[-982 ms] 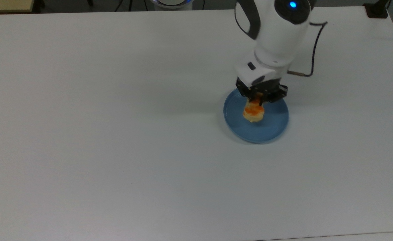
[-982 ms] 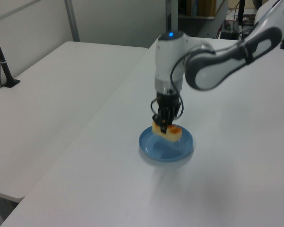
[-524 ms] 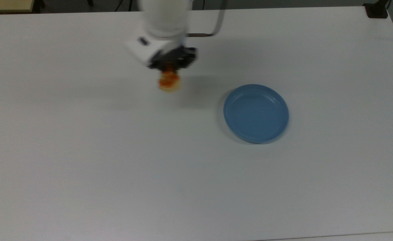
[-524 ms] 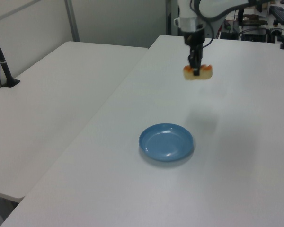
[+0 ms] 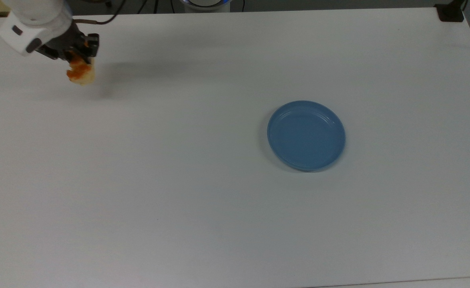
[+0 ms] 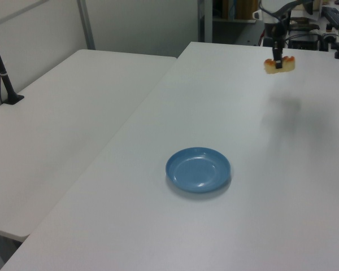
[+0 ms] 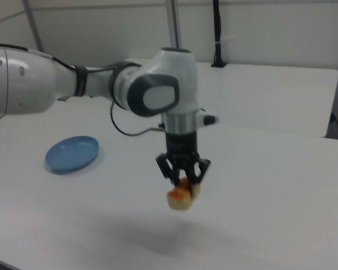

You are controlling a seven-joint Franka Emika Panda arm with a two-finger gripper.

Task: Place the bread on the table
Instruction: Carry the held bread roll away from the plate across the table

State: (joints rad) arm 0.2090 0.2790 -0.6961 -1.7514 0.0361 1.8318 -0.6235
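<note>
Above the tabletop near a far corner, the claw gripped the bread aloft, well apart from the blue plate.

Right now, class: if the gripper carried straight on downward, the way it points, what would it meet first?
Probably bare table. The gripper holds the bread above it, a shadow directly below; the bread would touch first.

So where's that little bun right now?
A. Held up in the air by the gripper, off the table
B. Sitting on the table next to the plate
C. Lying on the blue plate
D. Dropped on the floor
A. The gripper is shut on the bread, which hangs above the table with its shadow below it, far from the bare blue plate.
</note>
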